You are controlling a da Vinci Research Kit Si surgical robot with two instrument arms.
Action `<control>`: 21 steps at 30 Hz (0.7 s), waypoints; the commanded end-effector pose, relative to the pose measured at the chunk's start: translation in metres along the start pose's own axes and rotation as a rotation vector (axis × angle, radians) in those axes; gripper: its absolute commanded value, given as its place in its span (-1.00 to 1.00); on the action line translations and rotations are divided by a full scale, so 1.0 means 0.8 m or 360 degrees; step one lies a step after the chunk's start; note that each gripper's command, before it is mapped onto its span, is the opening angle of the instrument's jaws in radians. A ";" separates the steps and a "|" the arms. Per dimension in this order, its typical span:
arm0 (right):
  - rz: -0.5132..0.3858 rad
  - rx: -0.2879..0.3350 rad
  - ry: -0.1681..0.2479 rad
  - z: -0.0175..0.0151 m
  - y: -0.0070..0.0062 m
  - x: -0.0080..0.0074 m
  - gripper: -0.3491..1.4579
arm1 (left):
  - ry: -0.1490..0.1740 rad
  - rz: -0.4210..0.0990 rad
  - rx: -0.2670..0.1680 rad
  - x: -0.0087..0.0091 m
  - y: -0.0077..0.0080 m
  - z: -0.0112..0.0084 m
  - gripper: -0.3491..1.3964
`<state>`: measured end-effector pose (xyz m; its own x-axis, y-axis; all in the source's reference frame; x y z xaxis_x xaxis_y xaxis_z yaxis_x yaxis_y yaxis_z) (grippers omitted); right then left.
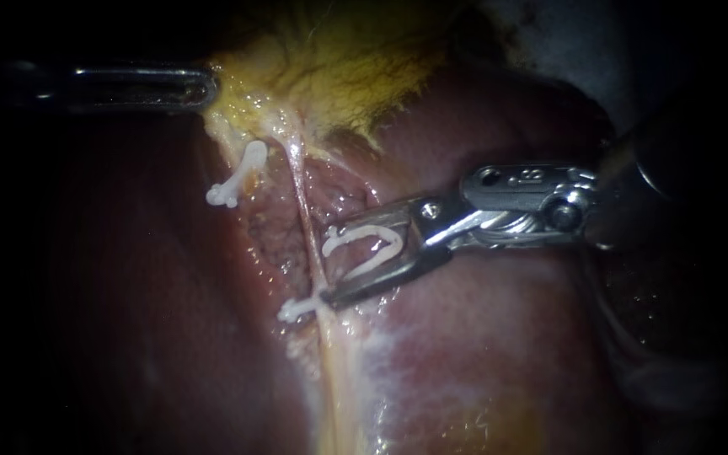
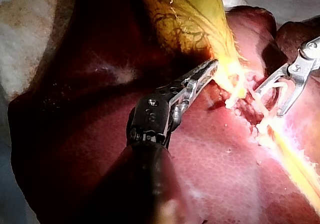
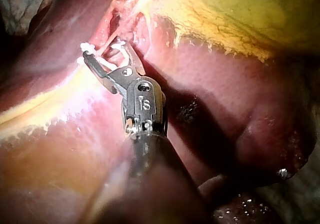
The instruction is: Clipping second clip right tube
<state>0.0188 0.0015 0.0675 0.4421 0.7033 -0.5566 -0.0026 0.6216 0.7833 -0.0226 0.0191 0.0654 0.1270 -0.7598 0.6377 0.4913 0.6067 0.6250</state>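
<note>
Beside right tube (image 1: 302,190): right instrument (image 1: 330,266) carries spread clip (image 1: 374,244); left instrument (image 1: 206,88) grips gallbladder (image 1: 339,59).

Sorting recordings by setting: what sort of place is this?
Probably a surgical bench: liver and gallbladder lie open on a pale surface; my right instrument holds a clip at a tube.

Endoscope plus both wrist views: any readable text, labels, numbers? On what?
Right instrument: there is a stamped mark on the housing behind its jaws, readable as "IS" in the right wrist view.
Left instrument: no mark visible.
No text on the loaded clip, the placed clips, the gallbladder or the liver.
</note>
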 end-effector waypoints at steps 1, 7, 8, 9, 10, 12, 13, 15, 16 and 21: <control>0.0007 0.0007 0.0009 0.0002 0.0000 0.0000 -0.08 | 0.0000 0.0000 0.0000 0.0000 0.0000 0.0000 -1.00; 0.0059 0.0033 0.0071 0.0016 0.0003 -0.0002 -0.08 | 0.0000 0.0001 -0.0001 0.0001 -0.0001 0.0001 -1.00; 0.0067 0.0042 0.0082 0.0018 0.0003 -0.0003 -0.08 | 0.0000 0.0001 -0.0001 0.0001 -0.0001 0.0001 -1.00; 0.0083 0.0073 0.0093 0.0021 0.0003 -0.0004 -0.08 | 0.0000 0.0001 -0.0002 0.0001 -0.0001 0.0001 -1.00; 0.0099 0.0098 0.0101 0.0023 0.0003 -0.0005 -0.08 | 0.0000 0.0001 -0.0002 0.0001 -0.0001 0.0001 -1.00; 0.0126 0.0178 0.0112 0.0026 0.0003 -0.0007 -0.08 | -0.0001 0.0001 -0.0002 0.0001 -0.0001 0.0001 -1.00; 0.0138 0.0202 0.0114 0.0028 0.0003 -0.0008 -0.08 | -0.0001 0.0001 -0.0002 0.0001 -0.0001 0.0001 -1.00; 0.0158 0.0256 0.0136 0.0029 0.0003 -0.0009 -0.08 | -0.0001 0.0001 -0.0003 0.0001 -0.0001 0.0002 -1.00; 0.0185 0.0287 0.0159 0.0030 0.0003 -0.0010 -0.08 | -0.0002 0.0001 -0.0008 0.0002 -0.0002 0.0002 -1.00; 0.0247 0.0382 0.0212 0.0032 0.0000 -0.0009 -0.08 | -0.0002 0.0001 -0.0008 0.0002 -0.0002 0.0002 -1.00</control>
<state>0.0208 0.0000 0.0687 0.3237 0.8372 -0.4409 0.1679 0.4077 0.8975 -0.0228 0.0189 0.0655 0.1262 -0.7589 0.6388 0.4955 0.6061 0.6222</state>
